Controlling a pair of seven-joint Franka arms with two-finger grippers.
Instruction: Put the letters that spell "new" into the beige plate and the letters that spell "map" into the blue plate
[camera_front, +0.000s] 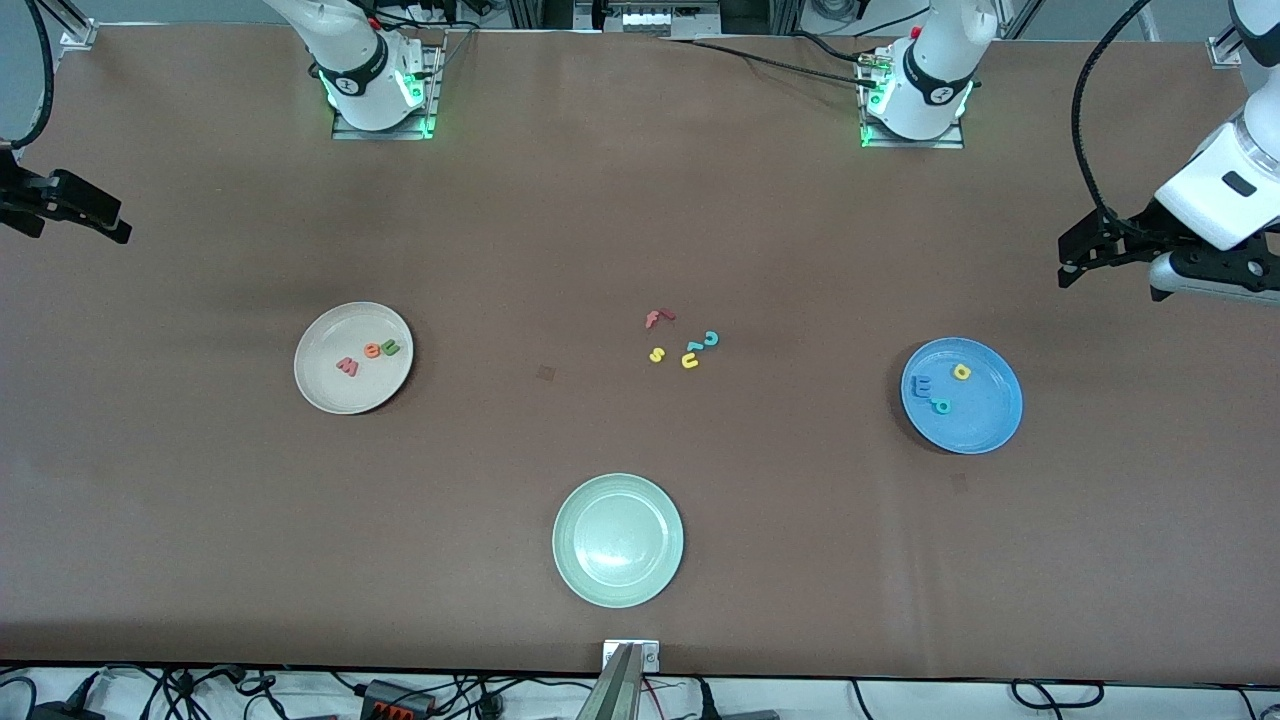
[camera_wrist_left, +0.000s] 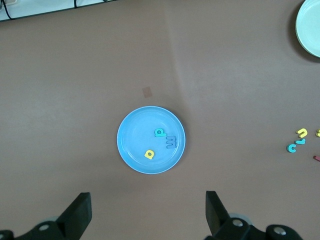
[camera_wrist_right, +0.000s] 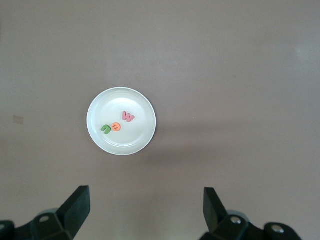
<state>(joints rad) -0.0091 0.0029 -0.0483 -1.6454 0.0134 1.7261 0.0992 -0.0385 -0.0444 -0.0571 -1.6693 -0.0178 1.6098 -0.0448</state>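
**Both words sorted onto their plates**

The green n (camera_front: 391, 347), orange e (camera_front: 372, 350) and pinkish-red w (camera_front: 347, 366) lay in the beige plate (camera_front: 325, 390). The blue m (camera_front: 921, 386), yellow a (camera_front: 962, 372) and teal p (camera_front: 940, 405) lay in the blue plate (camera_front: 985, 420). The left gripper (camera_wrist_left: 147, 215) and right gripper (camera_wrist_right: 146, 212) hung high over the table's ends, jaws wide apart, holding nothing.
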